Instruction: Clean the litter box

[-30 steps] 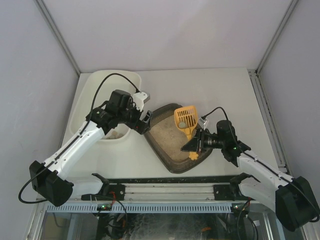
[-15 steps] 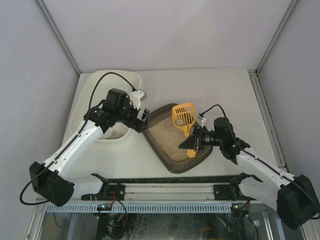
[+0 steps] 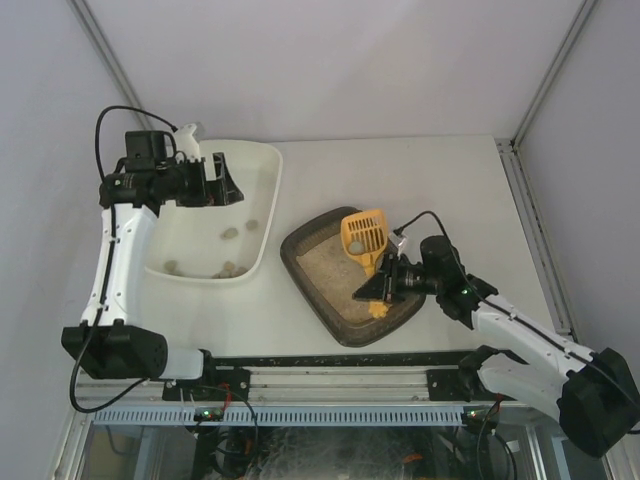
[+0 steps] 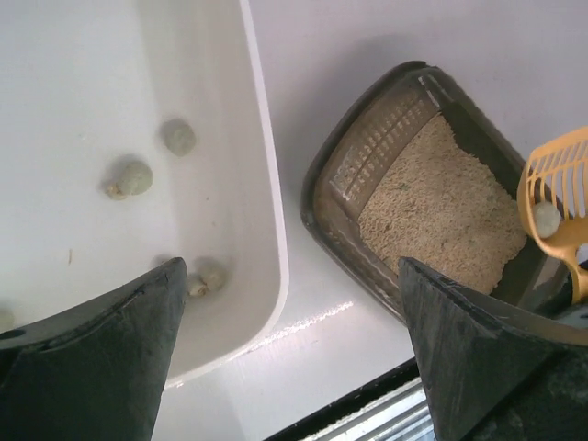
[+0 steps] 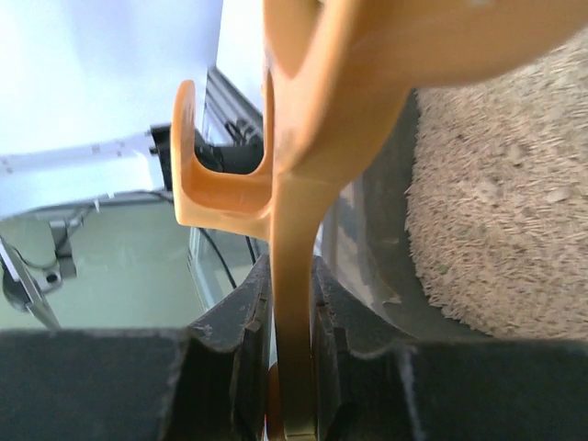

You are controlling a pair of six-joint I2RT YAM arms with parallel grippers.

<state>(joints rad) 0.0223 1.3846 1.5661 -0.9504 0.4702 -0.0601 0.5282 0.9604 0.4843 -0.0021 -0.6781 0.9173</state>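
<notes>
Brown-grey plastic for the litter box (image 4: 367, 152), parked mid-table just right of the white tub (image 3: 265, 200) and angled to it, holding beige litter (image 4: 441, 220). Over in the tub, a handful of grey-green clumps (image 4: 131, 176) (four or five, hard to count). Compared with a second ago: left gripper (image 3: 228, 180) swung off the gap between the two containers, now up over the tub's far end, jaws spread wide, gripping nothing. Right gripper (image 5: 292, 312) pretty much unmoved, clamped tight on the handle of the orange scoop (image 3: 365, 235), lone clump (image 4: 548, 218) sitting in the scoop over the litter.
</notes>
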